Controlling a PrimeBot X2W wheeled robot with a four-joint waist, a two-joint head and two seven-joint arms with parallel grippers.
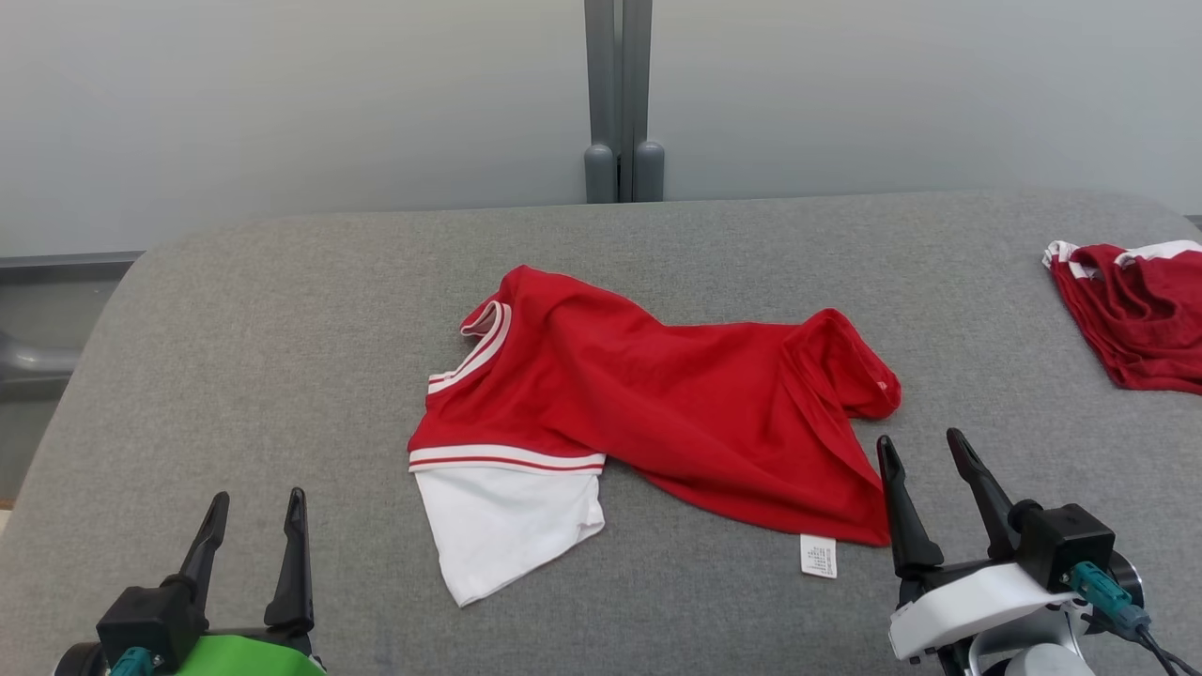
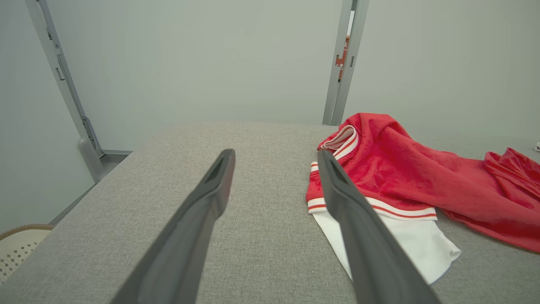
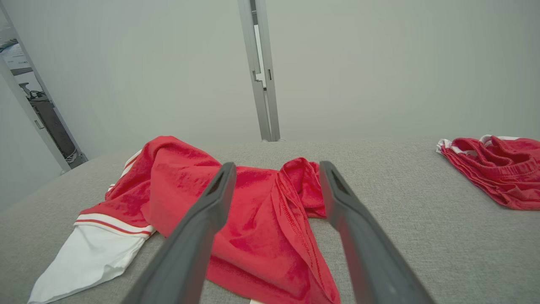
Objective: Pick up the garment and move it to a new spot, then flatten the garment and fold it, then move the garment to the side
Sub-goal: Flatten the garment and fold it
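The garment [image 1: 657,394] is a red shirt with a white sleeve and striped white trim, lying crumpled in the middle of the grey padded table [image 1: 282,329]. It also lies at the right of the left wrist view [image 2: 400,169] and across the right wrist view [image 3: 253,211]. My left gripper [image 1: 255,507] stands open at the lower left, well short of the shirt, with nothing between its fingers [image 2: 211,190]. At the lower right, my right gripper [image 1: 922,449] is open just off the shirt's near right hem, holding nothing.
A second red garment [image 1: 1136,310] with white trim lies bunched at the table's far right edge, also in the right wrist view [image 3: 493,169]. A grey post [image 1: 620,94] and pale wall stand behind the table. A pale perforated basket [image 2: 17,249] sits off the table's left side.
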